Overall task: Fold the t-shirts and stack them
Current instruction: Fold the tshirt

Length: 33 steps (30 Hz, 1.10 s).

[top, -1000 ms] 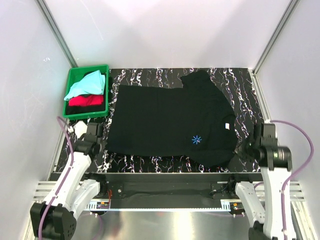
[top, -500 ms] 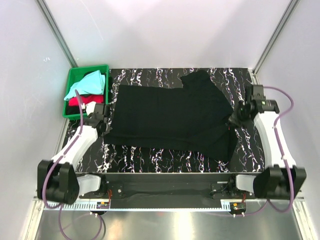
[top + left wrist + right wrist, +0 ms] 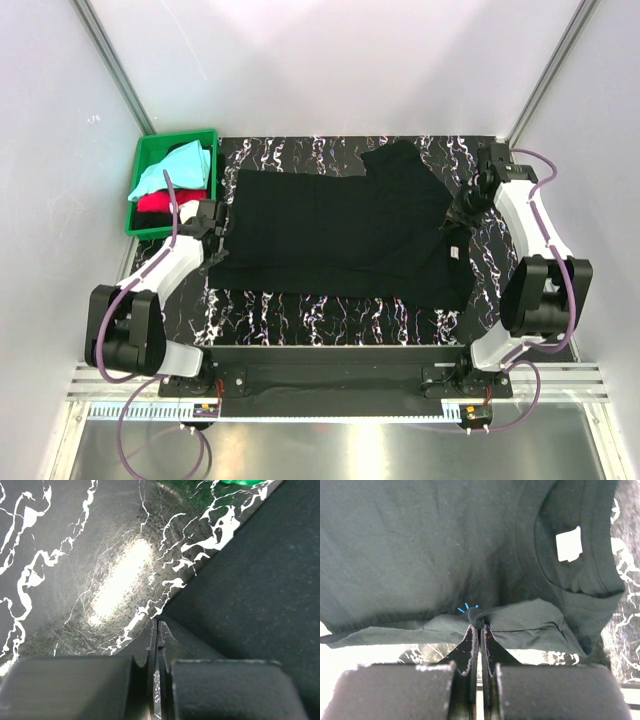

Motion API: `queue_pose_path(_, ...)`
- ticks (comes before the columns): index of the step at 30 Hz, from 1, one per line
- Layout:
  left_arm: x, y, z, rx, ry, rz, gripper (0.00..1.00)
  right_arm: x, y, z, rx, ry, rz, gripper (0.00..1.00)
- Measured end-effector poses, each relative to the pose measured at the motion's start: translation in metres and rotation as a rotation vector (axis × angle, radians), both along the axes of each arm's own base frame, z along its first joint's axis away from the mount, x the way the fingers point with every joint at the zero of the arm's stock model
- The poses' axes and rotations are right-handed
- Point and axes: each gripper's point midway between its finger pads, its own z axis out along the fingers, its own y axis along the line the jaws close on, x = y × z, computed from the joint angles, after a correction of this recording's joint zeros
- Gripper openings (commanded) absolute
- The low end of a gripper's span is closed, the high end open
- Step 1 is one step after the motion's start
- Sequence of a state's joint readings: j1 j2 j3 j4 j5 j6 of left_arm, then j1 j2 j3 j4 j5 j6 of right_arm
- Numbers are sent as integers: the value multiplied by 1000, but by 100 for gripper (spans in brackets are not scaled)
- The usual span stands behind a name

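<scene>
The black t-shirt (image 3: pixel 340 235) lies spread across the tabletop, its white neck label (image 3: pixel 453 251) to the right. My left gripper (image 3: pixel 213 226) is shut at the shirt's left edge; in the left wrist view its tips (image 3: pixel 156 625) pinch right where the cloth (image 3: pixel 250 580) meets the table. My right gripper (image 3: pixel 457 213) is shut on a bunched fold of the black t-shirt (image 3: pixel 445 545) beside a small blue print (image 3: pixel 466 607), with the neck label (image 3: pixel 568 544) beyond. A pale aqua t-shirt (image 3: pixel 178 165) and a red one (image 3: pixel 170 202) sit in the crate.
The green plastic crate (image 3: pixel 172 228) stands at the back left, close to my left arm. The black white-streaked tabletop (image 3: pixel 330 315) shows along the near edge. White walls with metal posts enclose the table on three sides.
Both arms have swung from the near corners toward the back, carrying the shirt's near side with them. The blue print that faced up has gone out of the top view.
</scene>
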State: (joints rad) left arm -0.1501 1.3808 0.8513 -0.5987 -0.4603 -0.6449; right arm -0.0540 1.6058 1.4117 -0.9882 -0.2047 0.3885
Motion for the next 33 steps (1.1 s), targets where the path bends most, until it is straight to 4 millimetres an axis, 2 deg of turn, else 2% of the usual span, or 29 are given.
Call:
queue_pose_path(6, 1, 2, -8, -3, 23, 18, 0, 14, 4, -5, 15, 7, 46, 0)
queue_pose_path(12, 14, -2, -9, -18, 16, 7, 0, 20, -4, -4, -38, -1, 31, 0)
queue_pose_path(25, 33, -7, -5, -21, -5, -30, 0, 8, -15, -6, -102, 24, 22, 0)
queue_pose_path(33, 39, -6, -17, -10, 26, -40, 0, 8, -15, -4, -102, 17, 23, 0)
